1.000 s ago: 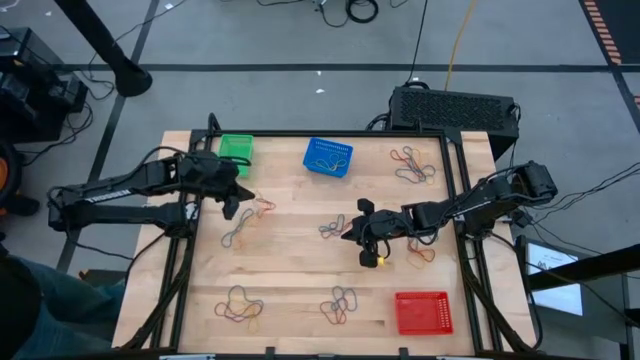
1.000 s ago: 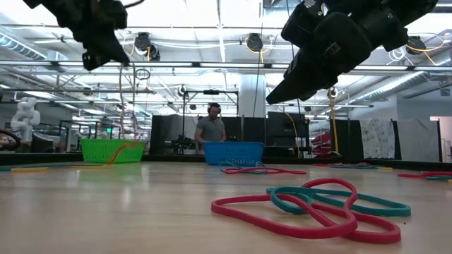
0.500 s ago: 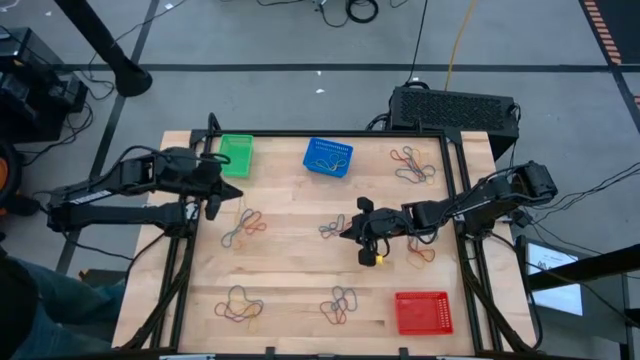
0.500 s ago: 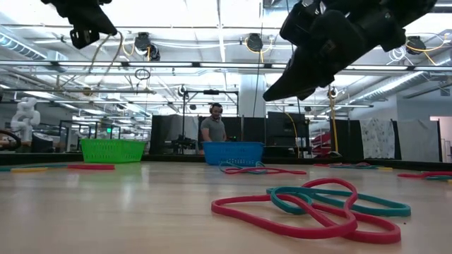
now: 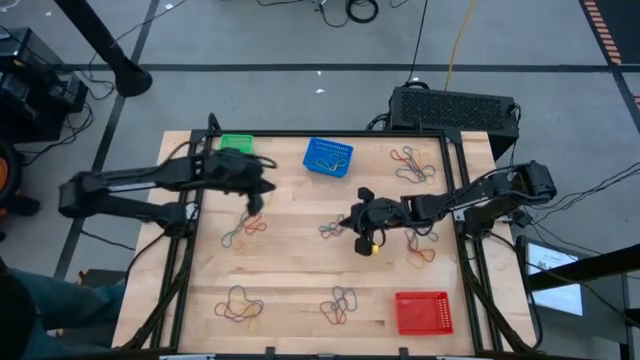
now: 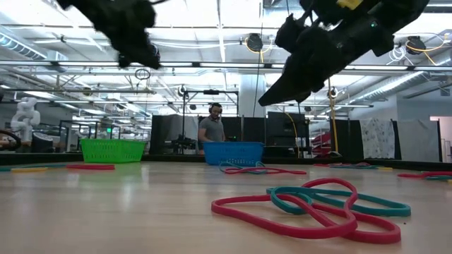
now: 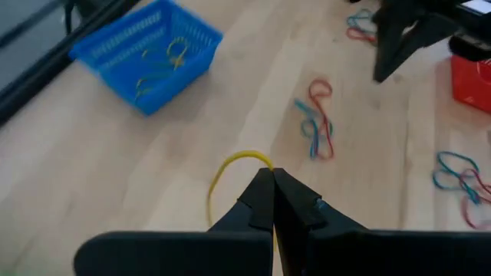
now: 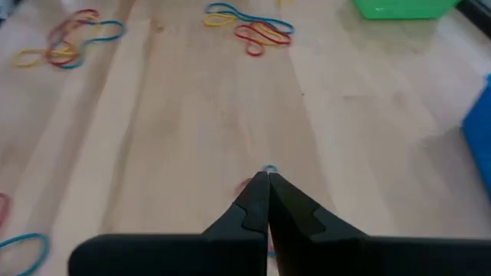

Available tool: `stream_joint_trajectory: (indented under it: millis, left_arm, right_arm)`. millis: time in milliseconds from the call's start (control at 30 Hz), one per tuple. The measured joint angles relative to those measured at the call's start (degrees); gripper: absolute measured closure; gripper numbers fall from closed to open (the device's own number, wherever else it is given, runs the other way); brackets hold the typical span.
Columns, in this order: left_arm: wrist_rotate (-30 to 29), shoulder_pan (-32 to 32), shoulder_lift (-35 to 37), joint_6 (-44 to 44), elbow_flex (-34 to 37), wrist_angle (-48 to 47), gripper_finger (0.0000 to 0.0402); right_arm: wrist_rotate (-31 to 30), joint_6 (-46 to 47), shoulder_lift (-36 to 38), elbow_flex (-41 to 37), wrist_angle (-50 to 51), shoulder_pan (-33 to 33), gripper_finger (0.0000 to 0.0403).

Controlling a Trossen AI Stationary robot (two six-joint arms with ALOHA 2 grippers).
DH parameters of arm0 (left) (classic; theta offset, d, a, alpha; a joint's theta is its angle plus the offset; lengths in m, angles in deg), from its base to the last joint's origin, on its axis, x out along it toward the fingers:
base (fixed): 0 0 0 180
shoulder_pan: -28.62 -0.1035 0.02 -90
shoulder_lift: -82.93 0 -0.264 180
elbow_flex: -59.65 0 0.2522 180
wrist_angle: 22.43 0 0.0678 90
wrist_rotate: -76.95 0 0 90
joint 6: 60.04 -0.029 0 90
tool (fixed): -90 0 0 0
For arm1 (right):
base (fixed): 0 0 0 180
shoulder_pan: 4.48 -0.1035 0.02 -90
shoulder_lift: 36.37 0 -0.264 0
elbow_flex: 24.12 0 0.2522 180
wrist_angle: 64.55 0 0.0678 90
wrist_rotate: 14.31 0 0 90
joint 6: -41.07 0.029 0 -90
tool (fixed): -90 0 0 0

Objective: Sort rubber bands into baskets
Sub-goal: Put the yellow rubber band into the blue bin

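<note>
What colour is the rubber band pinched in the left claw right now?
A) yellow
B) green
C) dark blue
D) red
A: in the left wrist view, the left claw is shut on a thin yellow rubber band that loops out from its closed tips above the wooden table.

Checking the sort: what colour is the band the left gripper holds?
Yellow; the rubber band in the left gripper shows best in the left wrist view.

A black vented box [image 5: 455,105] sits behind the wooden table [image 5: 300,270]; a person [image 6: 210,130] stands beyond.
</note>
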Motion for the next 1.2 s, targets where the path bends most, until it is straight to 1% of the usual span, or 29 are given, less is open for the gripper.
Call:
stream_joint_trajectory:
  millis: [100, 200, 267, 367, 467, 533, 667, 733, 867, 1000, 1133, 1200]
  left_arm:
    - [3.18, -1.98, -5.94, -3.23, 0.00, 8.99, 0.0401]
    - [7.86, -5.00, -10.55, -5.25, 0.00, 18.55, 0.0401]
    - [10.35, -7.43, -13.44, -5.78, 0.00, 24.94, 0.0401]
    - [12.43, -11.11, -17.66, -5.31, -0.05, 34.39, 0.0401]
    - [14.55, -13.91, -22.78, -4.09, -2.43, 38.94, 0.0402]
    - [15.70, -14.96, -26.25, -4.07, -4.81, 39.18, 0.0401]
    - [15.97, -15.87, -33.06, -4.13, -11.36, 38.96, 0.0402]
    - [15.97, -16.23, -35.75, -4.50, -14.32, 38.85, 0.0402]
    - [15.96, -16.69, -39.74, -5.99, -19.20, 35.73, 0.0401]
    - [15.72, -17.31, -42.41, -6.14, -20.57, 34.44, 0.0402]
    - [15.22, -18.03, -44.30, -6.10, -20.59, 33.11, 0.0402]
    - [15.12, -18.23, -45.02, -6.03, -20.59, 32.58, 0.0402]
  right_arm:
    - [-0.01, -0.88, 0.20, 0.00, 0.42, 2.11, 0.0403]
    - [-0.41, -2.57, 1.80, -0.04, 1.10, 4.58, 0.0403]
    - [-2.66, -3.64, 3.71, -0.04, 2.45, 6.04, 0.0403]
    - [-6.65, -5.84, 7.11, -0.04, 3.77, 8.03, 0.0403]
    - [-7.40, -8.44, 10.55, -0.03, 5.66, 10.32, 0.0403]
    - [-7.41, -10.26, 12.70, -0.02, 7.61, 11.92, 0.0403]
    - [-7.42, -13.55, 15.88, 0.00, 11.39, 15.77, 0.0403]
    - [-7.42, -14.48, 17.20, 0.00, 14.04, 17.75, 0.0403]
    - [-7.23, -15.19, 19.17, 0.00, 19.73, 21.41, 0.0403]
    - [-6.57, -14.87, 20.34, 0.00, 23.94, 23.90, 0.0403]
    - [-2.81, -14.33, 20.72, 0.00, 24.68, 24.85, 0.0403]
    - [-2.51, -14.03, 20.72, 0.00, 24.68, 24.91, 0.0403]
